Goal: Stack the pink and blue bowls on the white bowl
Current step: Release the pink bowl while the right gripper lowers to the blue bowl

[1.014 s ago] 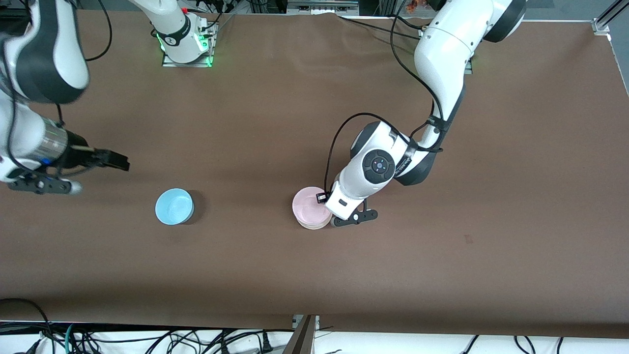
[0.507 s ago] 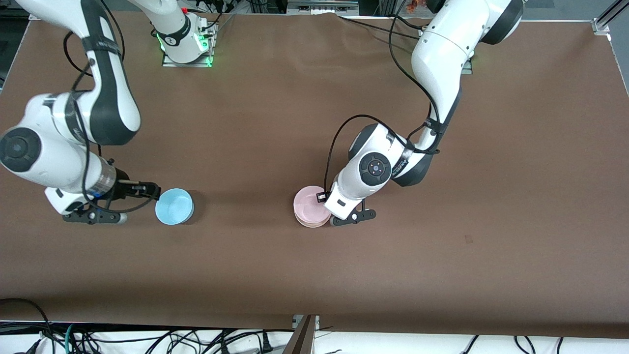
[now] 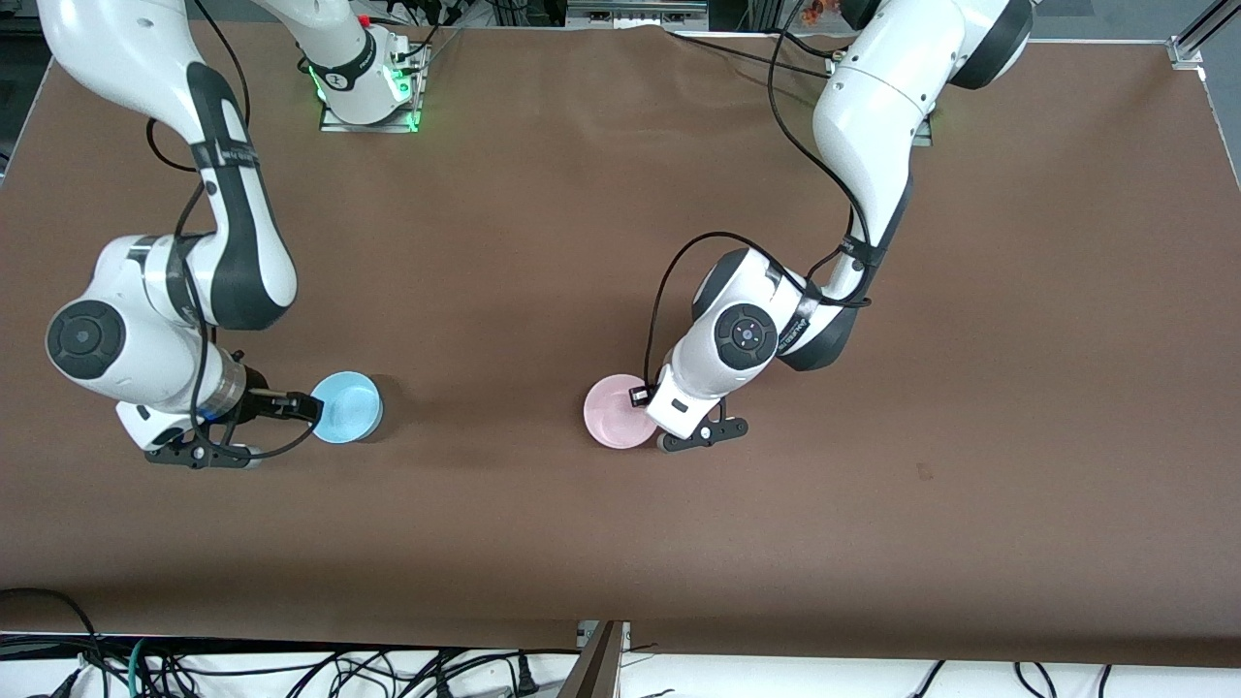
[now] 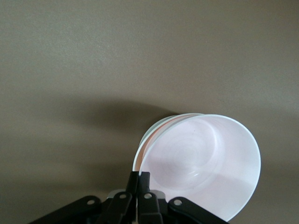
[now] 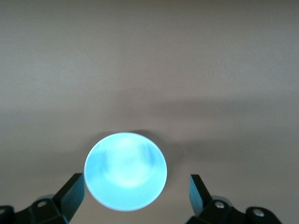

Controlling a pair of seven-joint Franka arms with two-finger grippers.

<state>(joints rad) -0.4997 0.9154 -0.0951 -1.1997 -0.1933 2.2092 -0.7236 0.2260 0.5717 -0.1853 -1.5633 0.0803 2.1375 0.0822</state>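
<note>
Pink bowl (image 3: 617, 413) nested in white, left jaws clamping rim; right jaws apart.

no readable text, labels, brands or numbers on anything in view

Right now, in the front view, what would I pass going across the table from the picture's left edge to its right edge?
right gripper, open → blue bowl → pink bowl, set in the white bowl → left gripper, shut on the pink bowl's rim.
</note>
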